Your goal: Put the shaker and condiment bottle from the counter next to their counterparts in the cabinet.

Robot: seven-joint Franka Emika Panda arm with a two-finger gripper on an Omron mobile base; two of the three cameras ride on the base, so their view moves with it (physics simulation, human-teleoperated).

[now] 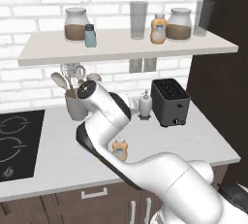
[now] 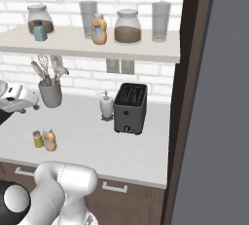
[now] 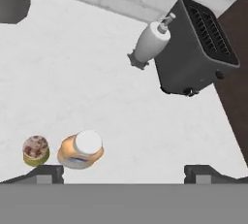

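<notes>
The small yellow-green shaker (image 3: 35, 150) and the squat orange condiment bottle (image 3: 81, 149) stand upright, side by side, on the pale counter (image 3: 72, 72). My gripper (image 3: 125, 174) hovers above them, open and holding nothing; both sit near its left fingertip (image 3: 46, 173). From the right base view, the shaker (image 2: 38, 139) is just left of the bottle (image 2: 49, 140), with my hand (image 2: 18, 101) above them at the left edge. On the cabinet shelf (image 1: 126, 48) stand the counterparts: a teal shaker (image 1: 90, 36) and an orange bottle (image 1: 158, 29). My arm hides the counter shaker in the left base view, where the condiment bottle (image 1: 119, 149) shows.
A black toaster (image 1: 170, 102) and a soap dispenser (image 1: 145, 105) stand at the back right of the counter. A utensil crock (image 1: 73, 104) is at the back, and a cooktop (image 1: 17, 143) on the left. Two glass jars (image 1: 76, 25) and two tumblers (image 1: 138, 20) share the shelf.
</notes>
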